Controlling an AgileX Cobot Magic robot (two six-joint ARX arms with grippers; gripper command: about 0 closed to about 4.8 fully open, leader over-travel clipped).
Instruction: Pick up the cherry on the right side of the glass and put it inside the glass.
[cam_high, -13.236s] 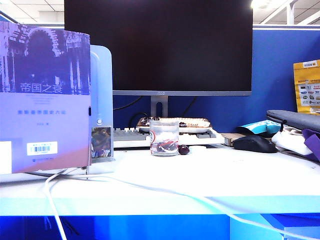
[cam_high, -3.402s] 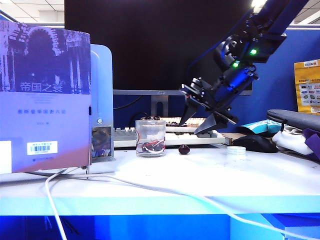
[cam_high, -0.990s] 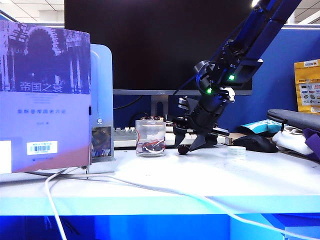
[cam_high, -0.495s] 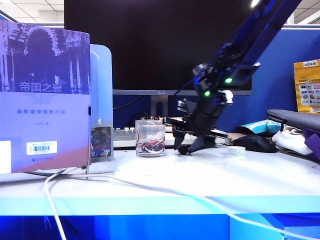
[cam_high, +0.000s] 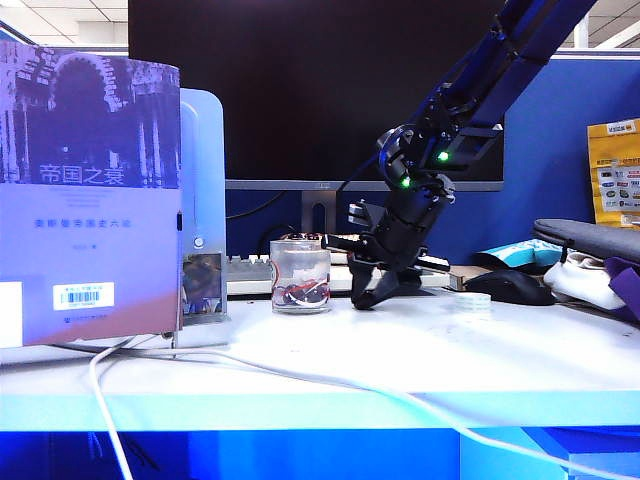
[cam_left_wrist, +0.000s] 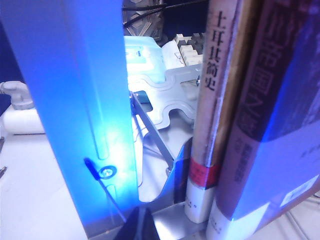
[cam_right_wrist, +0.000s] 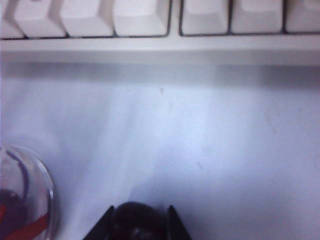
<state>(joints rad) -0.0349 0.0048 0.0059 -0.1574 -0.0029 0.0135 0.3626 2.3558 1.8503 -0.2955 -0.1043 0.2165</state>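
The right gripper (cam_high: 366, 290) is down at the desk (cam_high: 420, 345), just right of the glass (cam_high: 300, 275), its black fingers (cam_right_wrist: 102, 227) pinching the dark cherry (cam_right_wrist: 134, 222) from both sides. From the room, the cherry is hidden behind the fingertips. The glass already has dark red fruit in its bottom. A white keyboard (cam_right_wrist: 150, 20) lies just beyond. The left gripper (cam_left_wrist: 142, 225) sits far left by the pale-blue stand (cam_left_wrist: 75, 100) and books (cam_left_wrist: 250, 110); its fingers are shut.
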